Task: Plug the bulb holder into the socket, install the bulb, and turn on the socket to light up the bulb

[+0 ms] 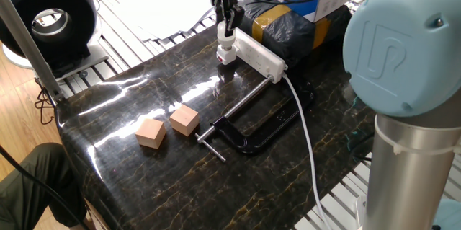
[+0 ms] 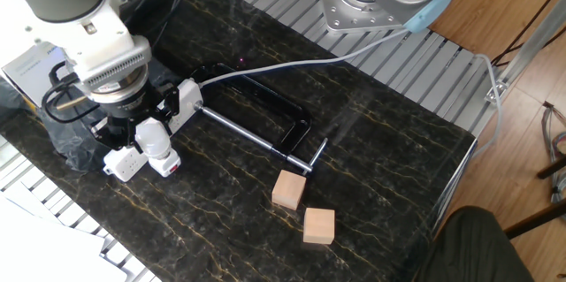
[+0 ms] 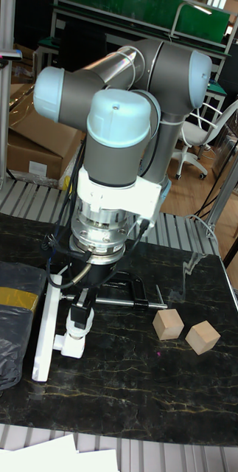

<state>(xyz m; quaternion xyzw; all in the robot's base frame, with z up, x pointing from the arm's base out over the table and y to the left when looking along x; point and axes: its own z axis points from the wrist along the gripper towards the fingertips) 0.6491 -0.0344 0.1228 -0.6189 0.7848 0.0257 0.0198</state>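
One gripper (image 2: pixel 150 132) stands vertically over the end of the socket (image 1: pixel 259 55), its two fingers closed narrowly around the bulb (image 2: pixel 152 135), which sits upright on the bulb holder (image 2: pixel 164 164). The holder is already plugged into the side of the socket's end, red mark facing outward, so the threaded opening points upward; this orientation explains the straight-down approach, since a bulb is seated by turning it about a vertical axis. The grip is taken on the globe from above, which keeps the fingers clear of the holder body and the socket face. A black C-clamp (image 1: pixel 253 125) lies across the marble table (image 1: pixel 144 187) and presses against the near end of the socket, evidently to keep the strip from shifting under plugging and twisting loads. Both wooden cubes (image 2: pixel 305 207) lie well apart from the work area, toward the near right of the table in the other fixed view. Judged from this, installation of the bulb is in progress; switching on remains.
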